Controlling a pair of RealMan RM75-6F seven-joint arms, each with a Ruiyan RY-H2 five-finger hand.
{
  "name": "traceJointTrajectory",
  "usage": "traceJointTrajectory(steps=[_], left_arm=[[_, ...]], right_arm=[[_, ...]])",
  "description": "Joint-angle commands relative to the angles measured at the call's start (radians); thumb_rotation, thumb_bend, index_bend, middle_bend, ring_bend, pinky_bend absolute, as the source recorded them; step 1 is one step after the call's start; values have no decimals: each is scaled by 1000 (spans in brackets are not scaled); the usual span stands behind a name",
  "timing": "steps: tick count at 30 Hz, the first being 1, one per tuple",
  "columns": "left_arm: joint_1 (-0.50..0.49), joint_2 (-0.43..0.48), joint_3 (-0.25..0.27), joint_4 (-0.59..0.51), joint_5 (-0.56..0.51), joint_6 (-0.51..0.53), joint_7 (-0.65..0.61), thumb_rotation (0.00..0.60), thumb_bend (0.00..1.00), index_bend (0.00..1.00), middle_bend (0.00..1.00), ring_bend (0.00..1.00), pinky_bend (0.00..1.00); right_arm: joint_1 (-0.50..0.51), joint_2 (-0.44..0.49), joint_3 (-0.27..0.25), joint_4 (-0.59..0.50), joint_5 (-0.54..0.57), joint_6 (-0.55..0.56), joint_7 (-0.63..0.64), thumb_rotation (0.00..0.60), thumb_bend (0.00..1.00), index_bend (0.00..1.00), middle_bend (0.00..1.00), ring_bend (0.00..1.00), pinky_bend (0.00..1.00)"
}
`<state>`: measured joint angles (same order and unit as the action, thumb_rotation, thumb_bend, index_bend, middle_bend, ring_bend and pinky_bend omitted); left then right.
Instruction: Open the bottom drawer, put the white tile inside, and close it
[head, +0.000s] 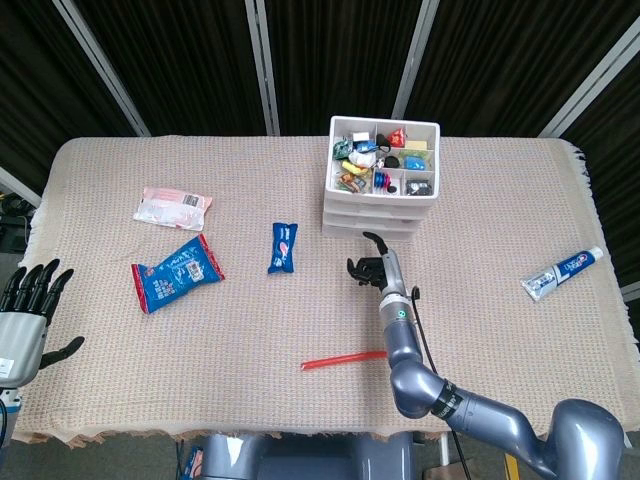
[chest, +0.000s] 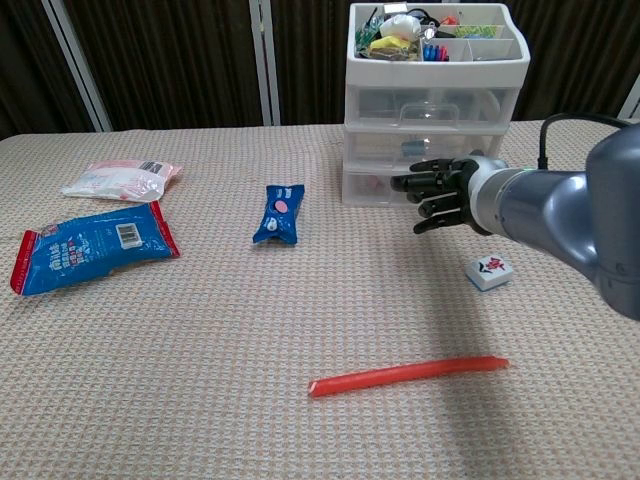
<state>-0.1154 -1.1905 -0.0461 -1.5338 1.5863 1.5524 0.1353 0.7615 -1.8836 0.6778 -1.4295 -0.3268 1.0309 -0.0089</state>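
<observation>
The white three-drawer unit (chest: 432, 130) stands at the back of the table, its top tray full of small items; in the head view the drawer unit (head: 380, 205) sits right of centre. Its bottom drawer (chest: 375, 188) is closed. My right hand (chest: 438, 187) hovers just in front of that drawer with fingers spread and nothing held; whether it touches the drawer is unclear. From above, the right hand (head: 371, 266) lies just before the unit's base. The white tile (chest: 489, 271) lies flat on the cloth, right of and nearer than the hand. My left hand (head: 25, 300) rests open at the far left edge.
A red stick (chest: 408, 376) lies near the front of the table. A small blue packet (chest: 279, 213), a large blue bag (chest: 92, 245) and a pink-white packet (chest: 122, 180) lie to the left. A toothpaste tube (head: 562, 272) lies at the far right.
</observation>
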Motion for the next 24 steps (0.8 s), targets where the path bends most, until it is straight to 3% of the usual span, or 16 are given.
traceJointTrajectory(steps=[1, 15, 24], left_arm=[[0, 0, 1, 0, 0, -1, -1, 600, 135, 74, 0, 0, 0], [-2, 4, 4, -6, -2, -7, -6, 600, 134, 74, 0, 0, 0], [-2, 6, 4, -8, -4, -9, -10, 600, 137, 74, 0, 0, 0]], right_arm=[[15, -21, 27, 30, -1, 13, 31, 600, 355, 146, 822, 800, 614], [54, -57, 99, 119, 60, -11, 75, 600, 357, 147, 822, 797, 614], [74, -72, 145, 150, 112, -44, 111, 600, 377, 210, 822, 797, 614]])
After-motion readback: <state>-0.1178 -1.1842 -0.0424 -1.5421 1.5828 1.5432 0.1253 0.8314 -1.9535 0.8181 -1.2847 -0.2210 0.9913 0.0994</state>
